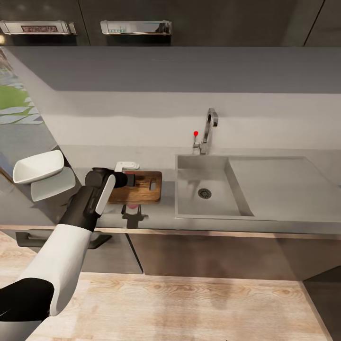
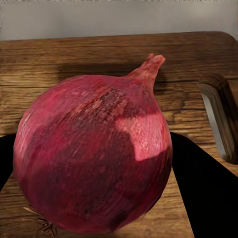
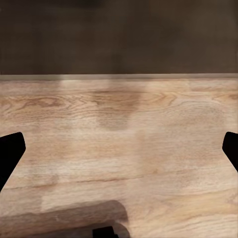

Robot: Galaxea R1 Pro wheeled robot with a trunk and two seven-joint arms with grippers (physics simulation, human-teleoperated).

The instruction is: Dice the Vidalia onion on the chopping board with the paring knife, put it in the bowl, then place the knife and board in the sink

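A dark red Vidalia onion (image 2: 94,153) sits between the black fingers (image 2: 203,188) of my left gripper (image 2: 91,168), which is shut on it low over the brown chopping board (image 2: 99,59). In the head view the left gripper (image 1: 130,181) reaches over the chopping board (image 1: 147,189), just left of the sink (image 1: 208,203). The white bowl (image 1: 38,166) stands at the far left of the countertop (image 1: 161,215). My right gripper (image 3: 119,148) is open over wooden floor, with nothing between its fingers. The paring knife is out of view.
A chrome faucet (image 1: 210,124) with a red-knobbed lever (image 1: 195,134) stands behind the basin, and the drainboard (image 1: 284,184) extends to its right. Dark wall cabinets (image 1: 137,23) hang above. Light wooden floor (image 1: 189,303) lies in front of the counter.
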